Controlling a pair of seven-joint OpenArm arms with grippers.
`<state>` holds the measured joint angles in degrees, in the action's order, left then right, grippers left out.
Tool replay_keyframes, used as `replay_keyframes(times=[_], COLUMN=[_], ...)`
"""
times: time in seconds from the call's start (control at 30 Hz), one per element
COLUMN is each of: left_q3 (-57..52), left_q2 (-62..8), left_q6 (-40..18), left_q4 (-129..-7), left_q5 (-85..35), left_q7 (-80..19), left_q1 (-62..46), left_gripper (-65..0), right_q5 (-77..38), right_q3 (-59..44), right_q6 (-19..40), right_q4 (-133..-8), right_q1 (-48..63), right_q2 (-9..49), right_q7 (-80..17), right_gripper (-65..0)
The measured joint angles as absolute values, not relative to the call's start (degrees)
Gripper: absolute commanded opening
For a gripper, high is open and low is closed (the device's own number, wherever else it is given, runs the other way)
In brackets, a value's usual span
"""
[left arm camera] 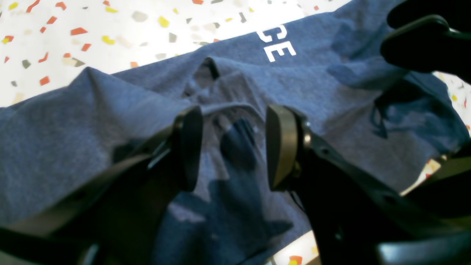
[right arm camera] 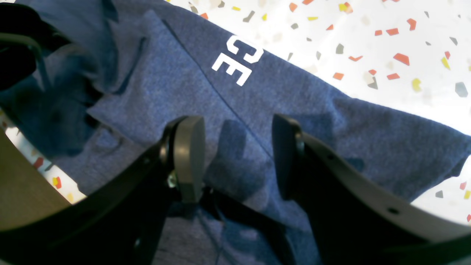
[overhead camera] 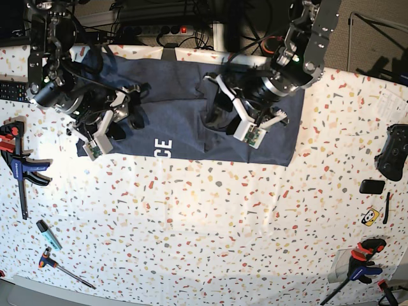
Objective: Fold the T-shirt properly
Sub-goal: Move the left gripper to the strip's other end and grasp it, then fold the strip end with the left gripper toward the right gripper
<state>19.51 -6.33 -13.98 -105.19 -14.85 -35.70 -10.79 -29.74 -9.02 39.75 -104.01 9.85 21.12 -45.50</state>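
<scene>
While both arms reach in over the T-shirt (overhead camera: 185, 108) from the far edge of the surface (overhead camera: 223, 229), each wrist tilts down toward the cloth. Left gripper (left arm camera: 233, 147): jaws spread, nothing betw. them; navy fabric lies just below, bunched into a raised ridge w/ a small opening beyond the pads. Right gripper (right arm camera: 237, 158): jaws likewise spread, empty; a fold edge of the shirt runs diagonally under the gap. White letters "CE" (right arm camera: 237, 60) sit on the shirt beyond the right jaws, near the shirt's front hem in base view. T-shirt lies partly folded, a broad dark band across the far part of the speckled surface, rumpled under both grippers. Clamps (overhead camera: 19, 159) and a game controller (overhead camera: 395, 152) lie well apart from the shirt.
</scene>
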Motion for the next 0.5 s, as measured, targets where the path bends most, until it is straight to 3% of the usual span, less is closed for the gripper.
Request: replay_keyframes(times=[0.23,0.5], left_q3=[19.53,19.51], left_q2=[-6.31,-6.33], left_q6=[-15.14,-11.81], left_q4=[-105.21,-105.21], left_q5=[-13.28,-1.39], left_q7=[-34.61,-36.4], left_q1=[-10.24,-9.69], left_gripper=[-37.7,-37.7], right_q5=[-29.74,-29.76], right_q3=[-9.02,-9.02], right_q6=[39.77,39.77], right_q4=[-104.01,-104.01], right_q1=[9.85,9.85], right_q2=[21.12,21.1], right_q7=[-45.5,-45.47], right_gripper=[-35.2,-35.2])
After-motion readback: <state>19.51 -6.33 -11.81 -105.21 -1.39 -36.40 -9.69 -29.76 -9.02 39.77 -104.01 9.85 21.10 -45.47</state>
